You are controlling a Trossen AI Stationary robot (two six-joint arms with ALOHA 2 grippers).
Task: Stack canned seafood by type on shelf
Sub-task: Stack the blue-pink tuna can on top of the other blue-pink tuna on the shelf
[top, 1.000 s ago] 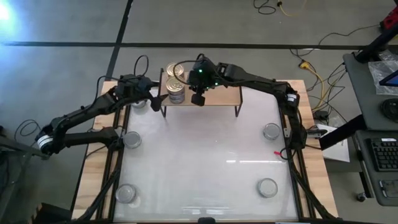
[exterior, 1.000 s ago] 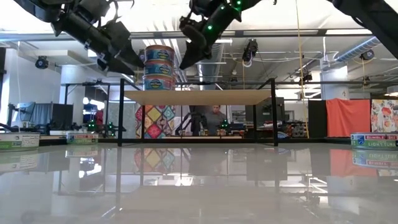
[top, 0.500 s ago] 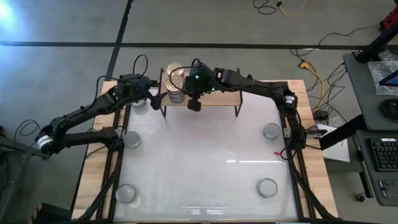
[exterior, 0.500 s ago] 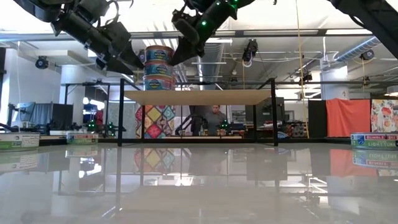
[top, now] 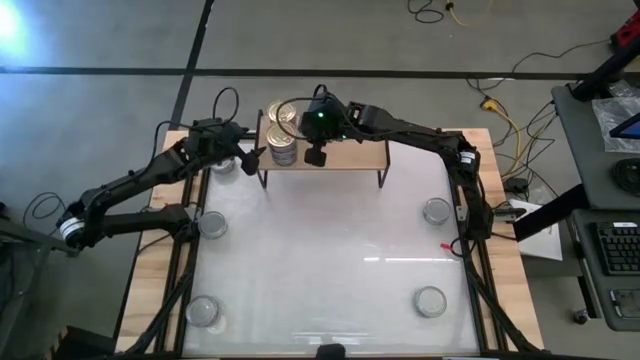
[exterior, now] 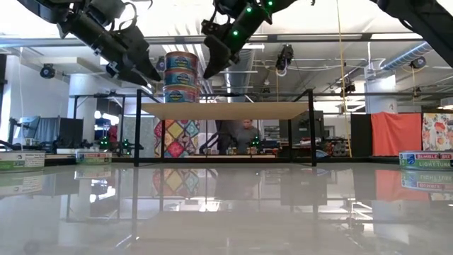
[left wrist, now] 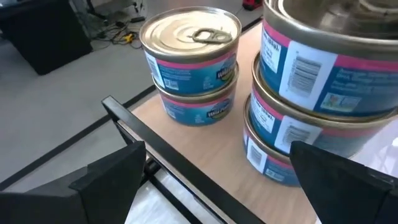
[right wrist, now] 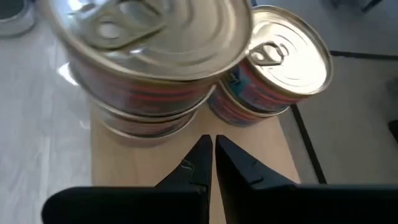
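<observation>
On the left end of the wooden shelf (top: 350, 155) stand two stacks of canned seafood. The near one is three tins high (exterior: 181, 74) (left wrist: 323, 87). The far one is two tins high, with a gold-coloured lid (left wrist: 191, 59) (right wrist: 273, 68). My left gripper (left wrist: 214, 152) (top: 258, 155) hangs open just off the shelf's left edge, level with the stacks and facing them. My right gripper (right wrist: 210, 142) (exterior: 209, 69) is shut. It slants down over the shelf just right of the tall stack (right wrist: 155, 62), with a little bare board showing between its tips and the tins.
Several tins with silver-grey lids lie on the white table, two at the right (top: 437, 211) (top: 431, 300) and others at the left (top: 211, 224) (top: 203, 311) (top: 225, 165). The shelf's right part is bare board. A person stands in the room behind the shelf (exterior: 244, 134).
My right gripper, still shut, swung toward the tall stack and then drew back toward the shelf's right. My left gripper turned slightly on the spot and stayed open. The stacks have not moved.
</observation>
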